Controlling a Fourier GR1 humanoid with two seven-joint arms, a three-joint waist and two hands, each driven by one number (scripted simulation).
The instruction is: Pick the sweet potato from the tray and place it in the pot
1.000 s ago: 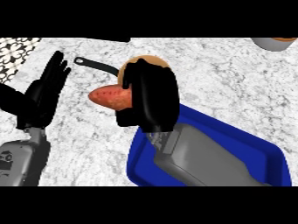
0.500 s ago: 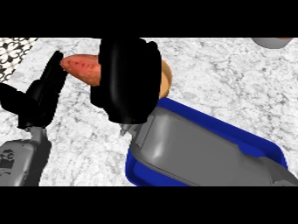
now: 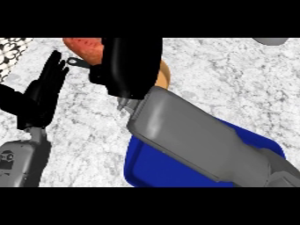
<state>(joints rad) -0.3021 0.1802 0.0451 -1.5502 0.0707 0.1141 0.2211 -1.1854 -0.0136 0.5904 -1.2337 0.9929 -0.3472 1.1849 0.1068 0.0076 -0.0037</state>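
Nearest, the blue tray [image 3: 178,169] sat at the lower edge of the marble counter [image 3: 243,88], mostly hidden under the right forearm. At the left, the left hand [image 3: 38,94] rested open, fingers straight and up. Farther off, the right hand [image 3: 129,66] curled around the sweet potato [image 3: 86,47], held above the pot [image 3: 164,74], whose black handle [image 3: 77,63] poked out leftward.

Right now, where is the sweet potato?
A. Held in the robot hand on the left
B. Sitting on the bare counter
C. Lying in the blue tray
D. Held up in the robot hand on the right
D: the right robot hand curls round the sweet potato, above the counter and away from the blue tray.
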